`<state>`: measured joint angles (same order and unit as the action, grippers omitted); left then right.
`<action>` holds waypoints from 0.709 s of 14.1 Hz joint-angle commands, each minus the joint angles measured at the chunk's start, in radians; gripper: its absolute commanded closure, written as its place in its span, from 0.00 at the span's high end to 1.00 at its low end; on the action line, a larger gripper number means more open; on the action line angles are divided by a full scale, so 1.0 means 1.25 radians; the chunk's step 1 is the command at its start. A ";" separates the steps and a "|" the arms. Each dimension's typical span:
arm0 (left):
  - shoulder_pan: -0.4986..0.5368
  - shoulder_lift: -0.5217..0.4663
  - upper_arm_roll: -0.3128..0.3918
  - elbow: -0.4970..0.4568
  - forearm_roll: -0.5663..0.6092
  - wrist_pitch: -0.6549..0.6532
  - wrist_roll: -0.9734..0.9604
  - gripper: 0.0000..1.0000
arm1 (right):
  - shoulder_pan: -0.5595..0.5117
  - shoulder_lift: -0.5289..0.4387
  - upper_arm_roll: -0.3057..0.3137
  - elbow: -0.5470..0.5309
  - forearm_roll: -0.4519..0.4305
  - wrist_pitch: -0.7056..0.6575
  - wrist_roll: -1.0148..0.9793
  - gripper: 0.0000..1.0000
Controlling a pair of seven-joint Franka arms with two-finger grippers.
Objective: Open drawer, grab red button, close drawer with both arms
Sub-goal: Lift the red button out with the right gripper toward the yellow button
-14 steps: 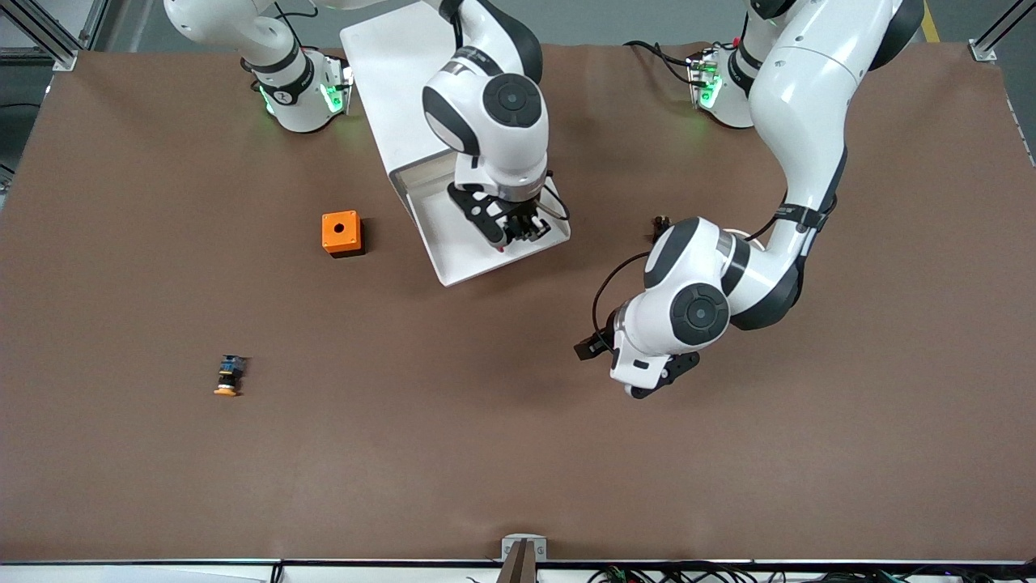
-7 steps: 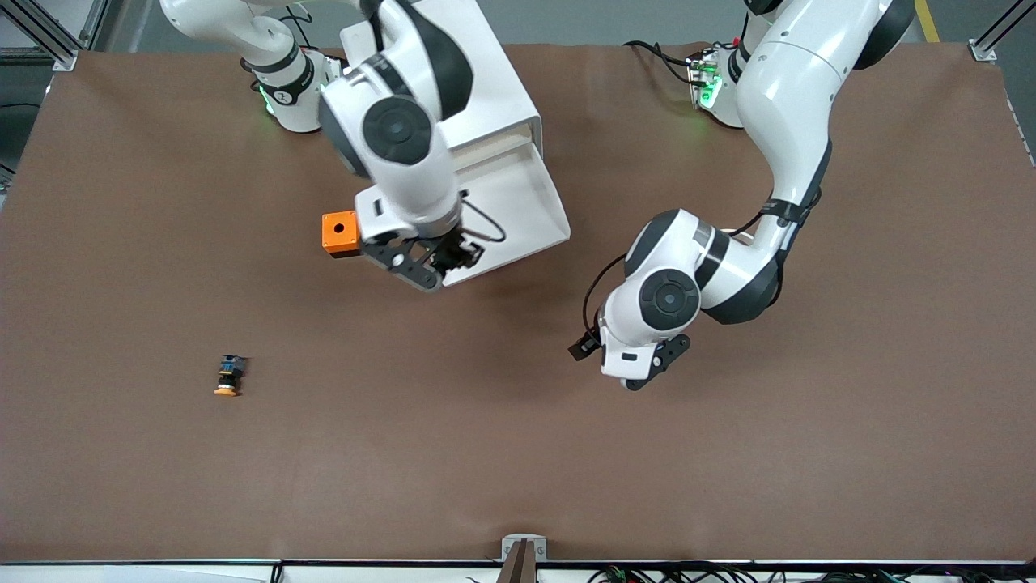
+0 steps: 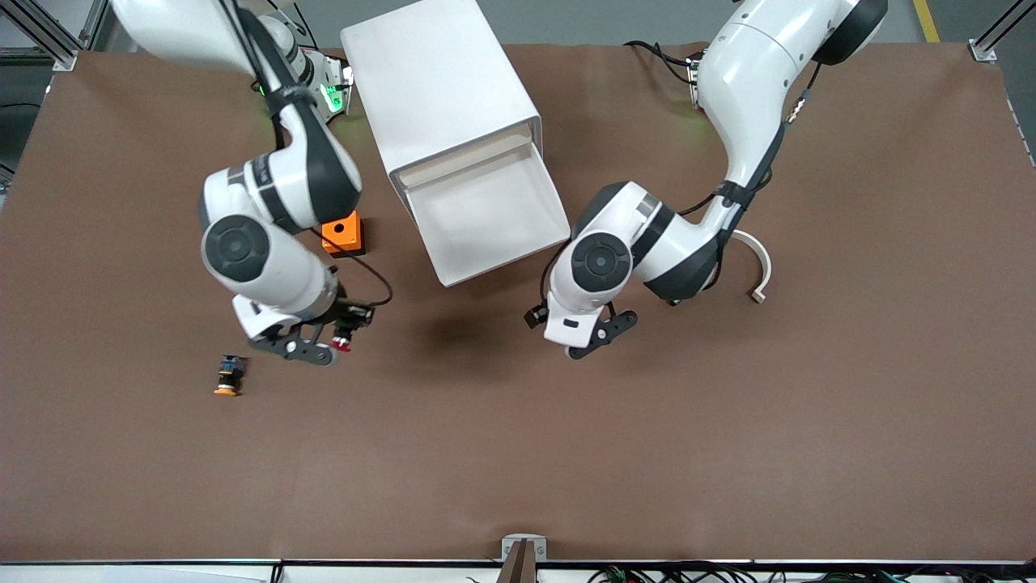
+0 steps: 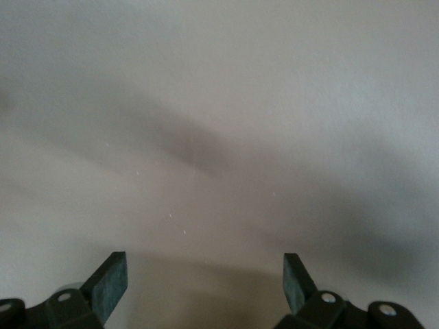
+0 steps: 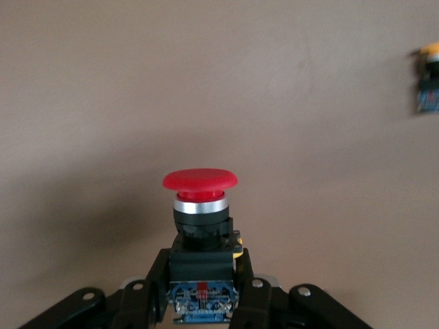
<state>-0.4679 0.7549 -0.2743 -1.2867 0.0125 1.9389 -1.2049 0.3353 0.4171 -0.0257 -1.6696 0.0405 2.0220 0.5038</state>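
Note:
The top drawer (image 3: 486, 212) of the white cabinet (image 3: 441, 81) stands pulled out, and its tray shows nothing inside. My right gripper (image 3: 336, 336) is shut on the button (image 3: 344, 346) and hangs over bare table between the orange box and the orange-yellow-capped button. In the right wrist view the round red cap (image 5: 200, 179) points away from the right gripper (image 5: 204, 281), whose fingers clamp the black-and-blue body. My left gripper (image 3: 599, 334) hangs open over the table beside the drawer's front corner, toward the left arm's end. The left wrist view shows its fingertips (image 4: 110, 279) wide apart over bare tabletop.
An orange box with a hole (image 3: 341, 233) sits beside the cabinet toward the right arm's end. A button with an orange-yellow cap (image 3: 229, 376) lies on the table, nearer the front camera than that box; it also shows in the right wrist view (image 5: 429, 79). A white curved piece (image 3: 757, 271) lies under the left arm.
My right gripper has lifted the button out of the drawer and swung it past the orange box toward the right arm's end. The left arm has moved closer to the drawer's front.

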 commanded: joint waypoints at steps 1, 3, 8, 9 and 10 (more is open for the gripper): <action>-0.029 -0.020 0.000 -0.017 0.015 0.007 -0.009 1.00 | -0.088 0.021 0.016 -0.051 -0.008 0.076 -0.141 0.01; -0.050 -0.017 0.000 -0.016 0.012 0.007 -0.014 1.00 | -0.132 0.054 0.016 -0.052 -0.009 0.109 -0.204 0.01; -0.081 -0.017 0.000 -0.016 0.010 0.007 -0.010 1.00 | -0.182 0.120 0.016 -0.051 -0.040 0.192 -0.217 0.01; -0.094 -0.016 0.000 -0.017 0.008 0.007 -0.010 1.00 | -0.185 0.136 0.016 -0.051 -0.040 0.214 -0.217 0.01; -0.099 -0.016 0.000 -0.017 0.008 0.007 -0.009 1.00 | -0.191 0.151 0.016 -0.051 -0.050 0.238 -0.218 0.01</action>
<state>-0.5745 0.7546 -0.2765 -1.2874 0.0125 1.9402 -1.2055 0.1244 0.5745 -0.0257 -1.7394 0.0104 2.2763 0.2372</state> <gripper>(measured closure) 0.000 0.586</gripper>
